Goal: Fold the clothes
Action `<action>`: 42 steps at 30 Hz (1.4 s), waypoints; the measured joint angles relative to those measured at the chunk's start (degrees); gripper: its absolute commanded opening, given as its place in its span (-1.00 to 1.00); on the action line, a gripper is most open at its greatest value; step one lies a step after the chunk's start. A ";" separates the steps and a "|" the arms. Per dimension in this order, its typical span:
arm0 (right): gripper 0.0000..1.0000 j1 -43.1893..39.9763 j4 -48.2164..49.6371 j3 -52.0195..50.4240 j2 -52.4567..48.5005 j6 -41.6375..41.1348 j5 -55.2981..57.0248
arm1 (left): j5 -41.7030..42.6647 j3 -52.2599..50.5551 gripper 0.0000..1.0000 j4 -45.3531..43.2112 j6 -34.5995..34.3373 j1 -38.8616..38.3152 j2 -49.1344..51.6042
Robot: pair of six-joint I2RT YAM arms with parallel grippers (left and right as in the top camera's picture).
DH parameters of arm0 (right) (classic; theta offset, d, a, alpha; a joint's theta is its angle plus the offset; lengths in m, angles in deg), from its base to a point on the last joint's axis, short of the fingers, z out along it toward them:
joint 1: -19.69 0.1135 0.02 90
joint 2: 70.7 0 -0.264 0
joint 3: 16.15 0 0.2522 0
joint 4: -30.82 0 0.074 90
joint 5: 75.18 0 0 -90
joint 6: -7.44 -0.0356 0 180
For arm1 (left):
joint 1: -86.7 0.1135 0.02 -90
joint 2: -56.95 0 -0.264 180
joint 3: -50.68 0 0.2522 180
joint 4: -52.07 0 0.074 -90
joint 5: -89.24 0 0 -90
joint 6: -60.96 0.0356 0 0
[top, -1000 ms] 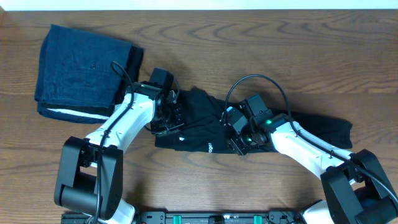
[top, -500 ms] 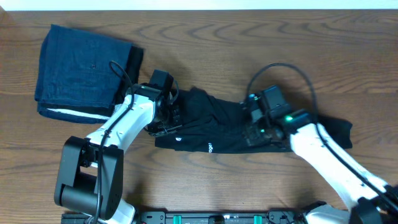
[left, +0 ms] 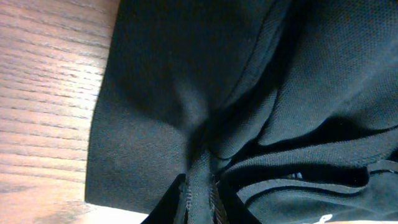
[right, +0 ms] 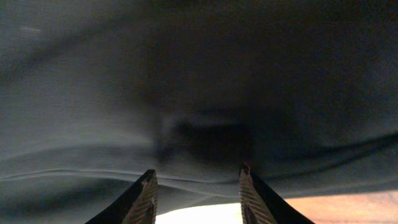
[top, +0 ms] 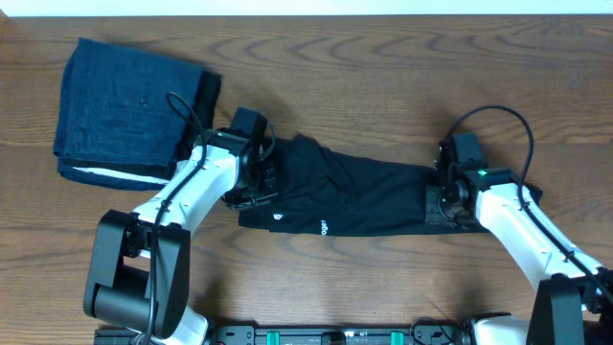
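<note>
Task item: black shirt (top: 359, 199), lying as long bunched band across mid tabletop (top: 383, 77). One end at left gripper (top: 261, 182), other end under right gripper (top: 448, 196). Left gripper nearly closed, pinching narrow fabric ridge. Right gripper approx half open over cloth, nothing seen betw fingers. Risks: thin pinch slips if pulled; right gripper catches top layer only, so skewed fold, bunching worse. Folded blue garment (top: 124, 105) well apart, far corner.
</note>
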 measured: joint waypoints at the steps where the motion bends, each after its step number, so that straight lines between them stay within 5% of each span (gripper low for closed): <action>1: -0.17 -0.39 0.11 -0.37 -0.17 -0.15 0.15 | -0.17 0.00 -0.70 0.00 0.00 -0.02 0.00; 12: 0.00 -6.43 -3.08 -0.04 -0.39 -2.43 0.15 | -1.07 -0.20 -0.70 0.31 0.33 -0.07 0.00; 21: 0.01 -21.40 -7.74 9.35 3.67 -2.67 2.12 | -1.25 -0.22 -0.53 0.33 1.90 -0.07 0.00; 36: 0.13 -37.66 0.59 9.35 -13.49 -1.97 2.10 | -1.25 -0.24 -0.41 0.15 1.95 -0.07 0.00; 42: -0.04 -38.69 1.97 11.76 -16.79 1.46 -1.90 | -1.25 -0.24 -0.41 0.15 1.95 -0.07 0.00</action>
